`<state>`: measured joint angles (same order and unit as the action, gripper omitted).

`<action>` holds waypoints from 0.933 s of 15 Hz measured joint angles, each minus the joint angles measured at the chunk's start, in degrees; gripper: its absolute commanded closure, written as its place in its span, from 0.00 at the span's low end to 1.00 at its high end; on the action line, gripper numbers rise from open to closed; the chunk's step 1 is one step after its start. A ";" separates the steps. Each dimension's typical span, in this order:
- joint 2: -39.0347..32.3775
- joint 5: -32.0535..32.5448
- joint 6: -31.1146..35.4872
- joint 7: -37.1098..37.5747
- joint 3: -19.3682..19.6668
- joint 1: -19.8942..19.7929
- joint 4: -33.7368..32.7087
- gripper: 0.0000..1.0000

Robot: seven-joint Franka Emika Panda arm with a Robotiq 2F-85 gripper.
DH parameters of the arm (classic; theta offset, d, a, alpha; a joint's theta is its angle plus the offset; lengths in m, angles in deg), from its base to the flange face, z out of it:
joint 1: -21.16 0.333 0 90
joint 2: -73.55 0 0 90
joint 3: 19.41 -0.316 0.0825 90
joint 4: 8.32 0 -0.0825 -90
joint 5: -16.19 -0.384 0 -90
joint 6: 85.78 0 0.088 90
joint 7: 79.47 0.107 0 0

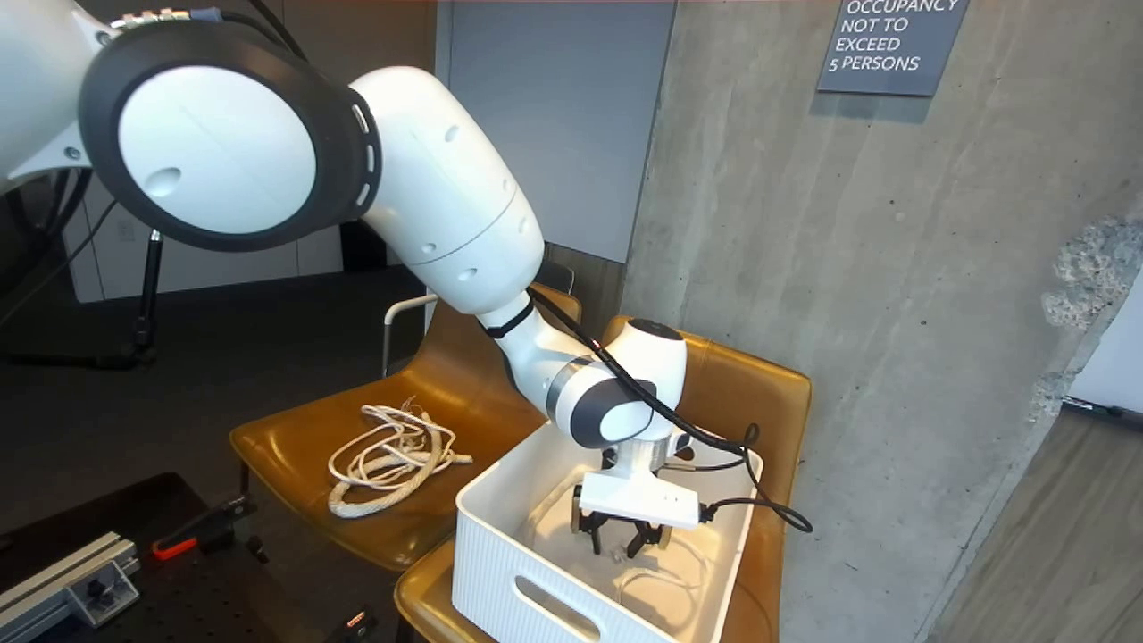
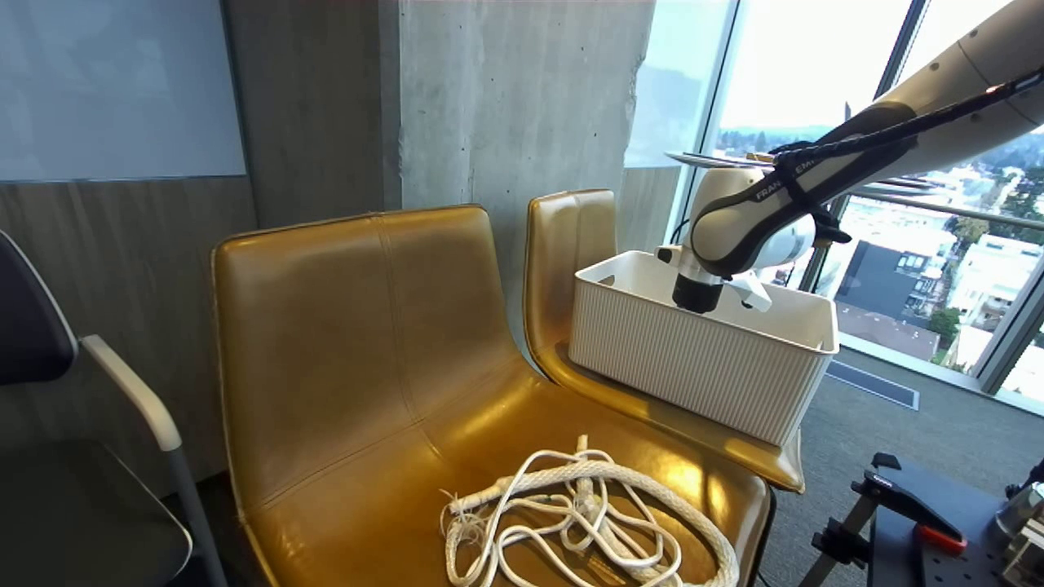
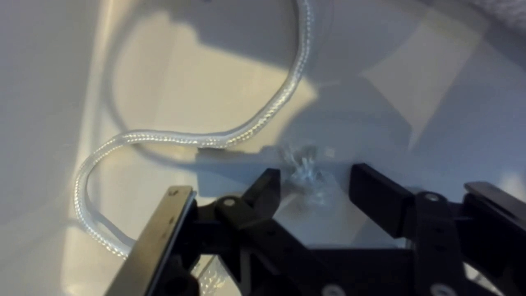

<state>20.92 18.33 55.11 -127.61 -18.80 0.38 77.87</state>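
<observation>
My gripper (image 3: 314, 185) is open, with black fingers apart and pointing down inside a white ribbed bin (image 1: 487, 558). A tuft of pale frayed fibres (image 3: 305, 172) shows between the fingertips in the wrist view; I cannot tell whether they touch it. A thin white braided cord (image 3: 283, 92) curves across the bin floor beside the fingers. In an exterior view the gripper (image 1: 616, 545) hangs low in the bin. In an exterior view the bin (image 2: 685, 375) hides the fingers behind its wall.
The bin stands on a tan leather chair (image 1: 777, 393). A second tan chair (image 2: 326, 326) beside it bears a tangle of white rope (image 2: 603, 470). A concrete wall (image 1: 848, 268) stands behind. A dark table with a clamp (image 2: 917, 505) is nearby. Black cables hang by the wrist.
</observation>
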 measured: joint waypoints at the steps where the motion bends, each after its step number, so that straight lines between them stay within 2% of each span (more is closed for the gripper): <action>1: 0.00 0.01 0.00 0.00 0.00 0.00 0.00 0.86; 3: 0.00 0.07 0.00 0.00 0.03 0.00 0.00 0.99; 14: 0.01 0.26 0.00 0.00 0.08 -0.02 0.14 1.00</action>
<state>20.92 18.59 55.11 -127.61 -18.72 0.36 78.00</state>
